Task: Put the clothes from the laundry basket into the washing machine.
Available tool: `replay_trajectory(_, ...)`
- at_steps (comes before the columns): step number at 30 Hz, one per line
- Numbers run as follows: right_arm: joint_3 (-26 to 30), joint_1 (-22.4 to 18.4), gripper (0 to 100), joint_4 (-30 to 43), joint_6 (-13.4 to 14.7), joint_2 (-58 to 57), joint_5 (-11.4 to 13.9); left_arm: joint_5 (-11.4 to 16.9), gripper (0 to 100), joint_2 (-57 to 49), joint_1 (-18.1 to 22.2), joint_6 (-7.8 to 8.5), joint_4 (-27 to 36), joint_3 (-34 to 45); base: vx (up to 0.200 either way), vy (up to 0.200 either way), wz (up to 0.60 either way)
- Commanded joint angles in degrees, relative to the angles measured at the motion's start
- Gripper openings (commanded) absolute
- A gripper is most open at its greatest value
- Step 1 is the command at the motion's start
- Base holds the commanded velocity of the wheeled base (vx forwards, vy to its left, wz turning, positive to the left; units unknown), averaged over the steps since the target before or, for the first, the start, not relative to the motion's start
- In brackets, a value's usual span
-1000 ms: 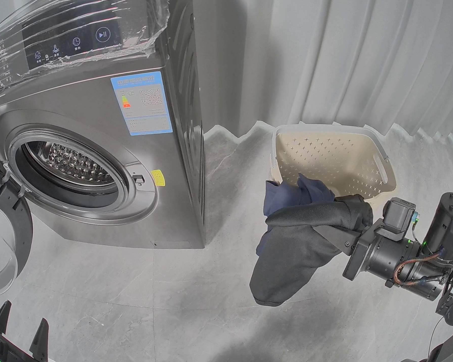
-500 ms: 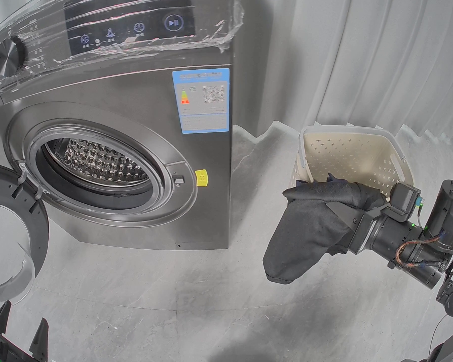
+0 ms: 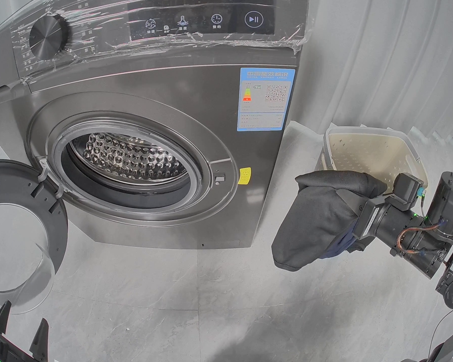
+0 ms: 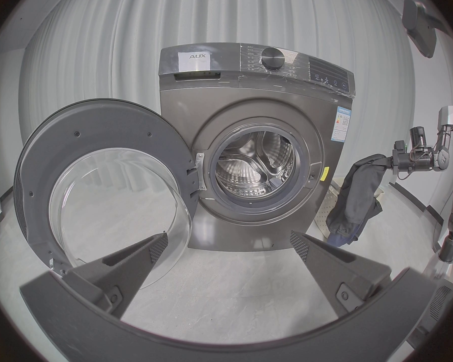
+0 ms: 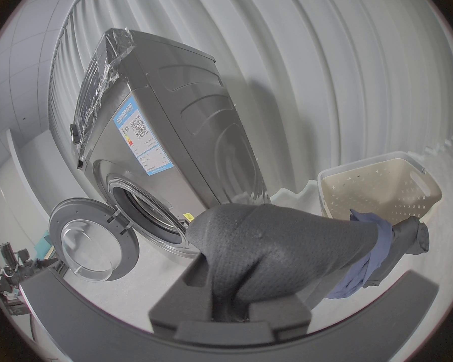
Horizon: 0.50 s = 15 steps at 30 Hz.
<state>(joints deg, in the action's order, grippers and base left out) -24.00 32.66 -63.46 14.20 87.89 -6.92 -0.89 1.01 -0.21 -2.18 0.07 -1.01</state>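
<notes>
Starting at the far left, the left gripper (image 3: 20, 324) is held up above the floor (image 3: 186, 302), jaws spread wide and holding nothing. It faces the washer's front.

Next to the right, the round door (image 3: 20, 232) stands swung fully open on its left-hand hinge, glass bowl facing outward. The washer (image 3: 186, 91) stands on the floor with its opening unobstructed. The steel drum (image 3: 131, 157) is visible inside, and no garment can be seen within it. A knob (image 3: 46, 37) sits at the upper left of the control panel, which is covered by clear film (image 3: 211, 6). A blue label (image 3: 264, 99) is fixed at the upper right of the front face, with a small yellow sticker (image 3: 244, 175) below it beside the door latch.

Right of the washer, a grey garment (image 3: 322, 217) hangs in the air, clear of the floor, between the washer's right front corner and the basket. A blue garment (image 3: 340, 245) shows from under its lower edge. The right gripper (image 3: 358, 208) is closed on the grey garment's upper end. Whether the blue one is also clamped cannot be told.

Behind them, the cream basket (image 3: 372, 152) stands on the floor against the white curtain (image 3: 387, 51).
</notes>
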Motion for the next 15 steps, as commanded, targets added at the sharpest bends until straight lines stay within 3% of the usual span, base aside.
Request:
replay_trajectory(1, -0.43, -0.58, 0, 0.01, -0.23, 0.88, -0.46, 0.01, 100, -0.75, 0.03, -0.02, 0.01, 0.84, -0.2, 0.0, 0.0)
replay_trajectory(6, -0.52, -0.58, 0, 0.01, -0.14, 1.05, -0.46, 0.01, 100, -0.75, 0.03, -0.02, 0.01, 0.84, -0.2, 0.0, 0.0)
replay_trajectory(15, -0.78, -0.67, 0, -0.87, -0.05, 1.05, -0.46, 0.01, 100, -0.75, 0.03, -0.02, 0.01, 0.84, 0.0, 0.022, 0.0)
